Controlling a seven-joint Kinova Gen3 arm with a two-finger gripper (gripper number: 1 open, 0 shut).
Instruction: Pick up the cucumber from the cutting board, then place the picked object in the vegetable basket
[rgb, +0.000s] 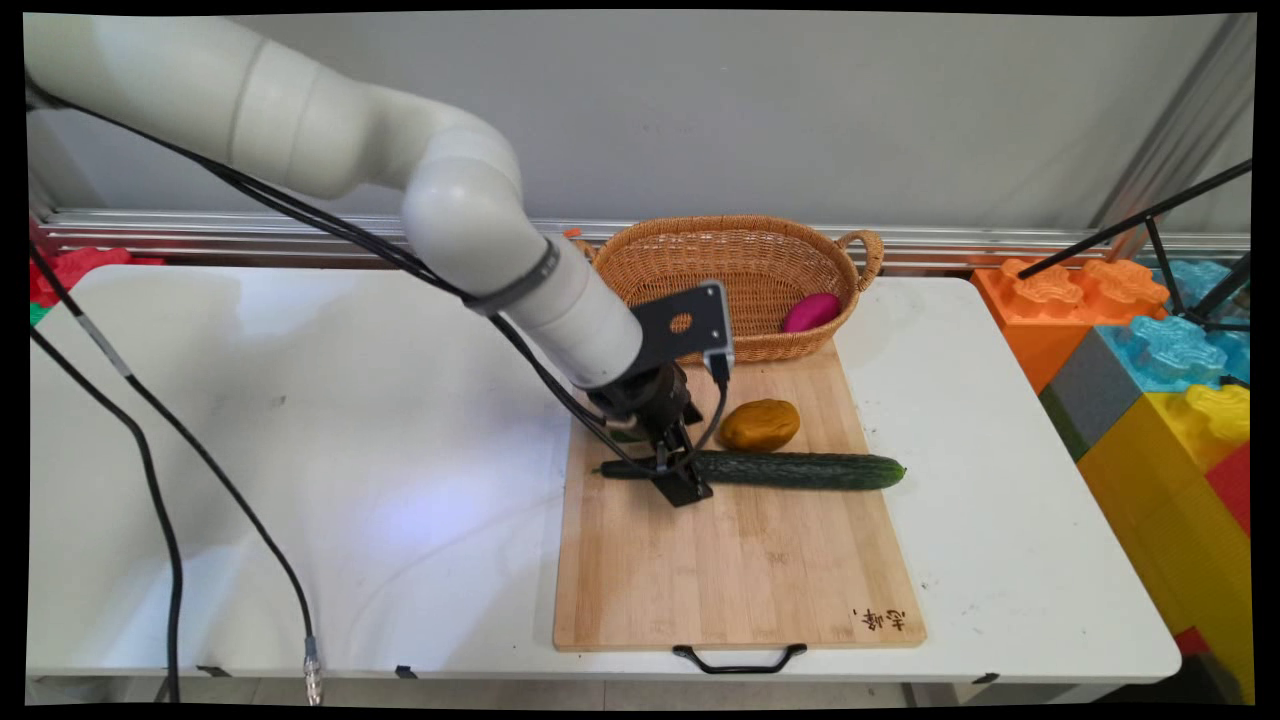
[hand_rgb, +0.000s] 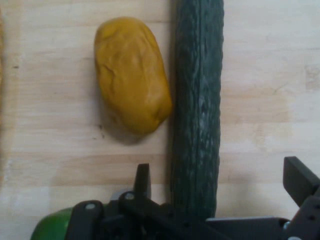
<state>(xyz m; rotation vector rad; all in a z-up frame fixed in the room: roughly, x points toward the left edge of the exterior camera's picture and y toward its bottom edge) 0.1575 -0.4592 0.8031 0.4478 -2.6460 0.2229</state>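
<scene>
- The gripper (rgb: 678, 478) is low over the wooden board (rgb: 735, 560), at the stem end of the cucumber (rgb: 800, 470)
- In the hand view its fingers (hand_rgb: 142, 180) stand spread to either side of the cucumber (hand_rgb: 196, 115), one at the left close beside it, the other well off to the right; the jaws are wide open and grip nothing
- Whether the left finger touches the cucumber's skin cannot be told
- The cucumber lies flat across the board's middle, its far tip reaching past the board's right edge over the white table (rgb: 300, 450)
- A yellow-brown potato (rgb: 760, 424) lies on the board just behind the cucumber; in the hand view the potato (hand_rgb: 131, 75) sits right against the cucumber's side, touching or nearly so
- A wicker basket (rgb: 700, 255) stands at the board's far end, its front rim over the board's edge
- A magenta, egg-shaped thing (rgb: 811, 312) lies inside the basket at its right end
- The board has a black handle (rgb: 739, 660) on its near edge and a burnt mark (rgb: 880, 620) in its near right corner
- Big coloured toy blocks (rgb: 1150, 350) are stacked beyond the table's right side
</scene>
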